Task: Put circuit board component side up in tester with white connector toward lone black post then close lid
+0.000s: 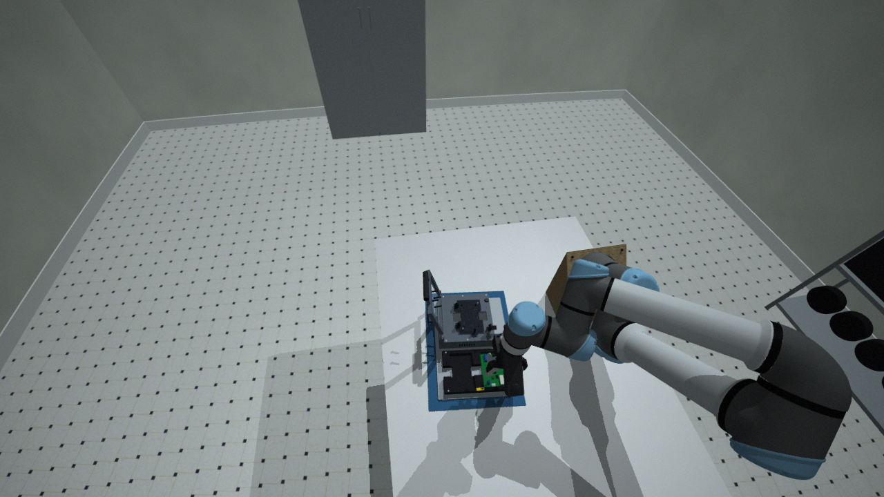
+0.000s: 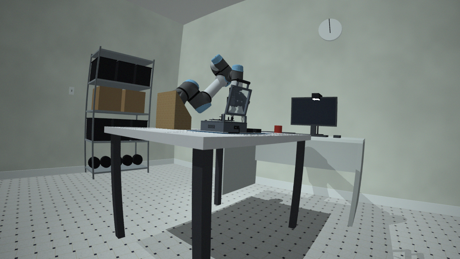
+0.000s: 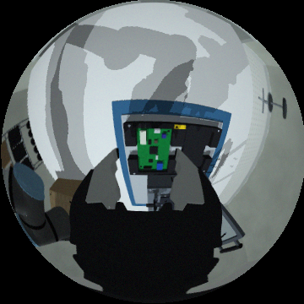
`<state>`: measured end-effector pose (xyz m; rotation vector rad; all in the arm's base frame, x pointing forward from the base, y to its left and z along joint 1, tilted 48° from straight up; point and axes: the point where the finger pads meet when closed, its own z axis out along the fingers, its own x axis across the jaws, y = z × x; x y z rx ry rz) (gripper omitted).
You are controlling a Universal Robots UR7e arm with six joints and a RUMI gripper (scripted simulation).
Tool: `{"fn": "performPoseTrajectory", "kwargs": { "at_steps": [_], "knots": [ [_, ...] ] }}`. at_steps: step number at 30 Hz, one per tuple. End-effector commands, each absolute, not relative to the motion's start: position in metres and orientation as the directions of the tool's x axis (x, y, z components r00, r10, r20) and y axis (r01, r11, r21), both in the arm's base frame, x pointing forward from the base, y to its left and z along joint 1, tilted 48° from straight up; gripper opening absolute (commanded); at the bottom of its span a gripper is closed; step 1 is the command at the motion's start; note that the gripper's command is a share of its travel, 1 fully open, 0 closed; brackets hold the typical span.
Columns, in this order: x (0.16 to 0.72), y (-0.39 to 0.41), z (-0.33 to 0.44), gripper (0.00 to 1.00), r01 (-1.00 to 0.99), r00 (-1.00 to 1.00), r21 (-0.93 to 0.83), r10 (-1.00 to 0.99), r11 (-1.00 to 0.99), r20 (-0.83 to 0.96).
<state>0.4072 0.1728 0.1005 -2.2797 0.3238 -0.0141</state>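
Note:
The green circuit board [image 1: 484, 377] [image 3: 145, 153] lies component side up in the black tray [image 1: 457, 373] [image 3: 193, 141]. Its white connector [image 3: 143, 137] is at the board end away from the tester. My gripper [image 3: 147, 149] is open and empty above the board; in the wrist view its fingers appear on either side of the board's lower half. The tester [image 1: 449, 335] [image 2: 214, 126] stands beside the tray, with its nest empty. Its lid [image 2: 238, 99] [image 1: 426, 286] [image 3: 231, 248] stands open, tilted up, with a black handle. The pins and the lone black post are too small to make out.
A blue mat [image 1: 433, 398] [image 3: 173, 105] lies under tray and tester. The raised lid stands at the tester's left in the top view. The arm's wooden base block [image 1: 556, 284] [image 2: 165, 110] is to the right. A red cup [image 2: 277, 129] stands beyond the tray in the exterior view.

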Motion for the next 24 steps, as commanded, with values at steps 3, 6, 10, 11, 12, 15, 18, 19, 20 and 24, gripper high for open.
{"fn": "performPoseTrajectory", "kwargs": {
  "at_steps": [3, 6, 10, 11, 12, 15, 18, 19, 20, 24],
  "knots": [
    [0.408, 0.172, 0.100, 0.59, -0.227, 0.967, -0.738, -0.237, -0.635, -0.094],
    [0.408, 0.172, 0.100, 0.59, -0.227, 0.967, -0.738, -0.237, -0.635, -0.094],
    [0.408, 0.170, 0.098, 0.59, -0.227, 0.967, -0.738, -0.237, -0.635, -0.094],
    [0.408, 0.169, 0.097, 0.59, -0.227, 0.967, -0.738, -0.237, -0.635, -0.094],
    [0.408, 0.169, 0.097, 0.59, -0.227, 0.967, -0.738, -0.237, -0.635, -0.094],
    [0.409, 0.166, 0.094, 0.59, -0.227, 0.967, -0.738, -0.237, -0.635, -0.094],
    [0.409, 0.165, 0.092, 0.59, -0.227, 0.967, -0.738, -0.237, -0.635, -0.094],
    [0.409, 0.165, 0.092, 0.59, -0.227, 0.967, -0.738, -0.237, -0.635, -0.094],
    [0.409, 0.164, 0.091, 0.59, -0.227, 0.967, -0.738, -0.237, -0.635, -0.094],
    [0.410, 0.159, 0.087, 0.59, -0.227, 0.967, -0.738, -0.237, -0.635, -0.094]
  ]
}}
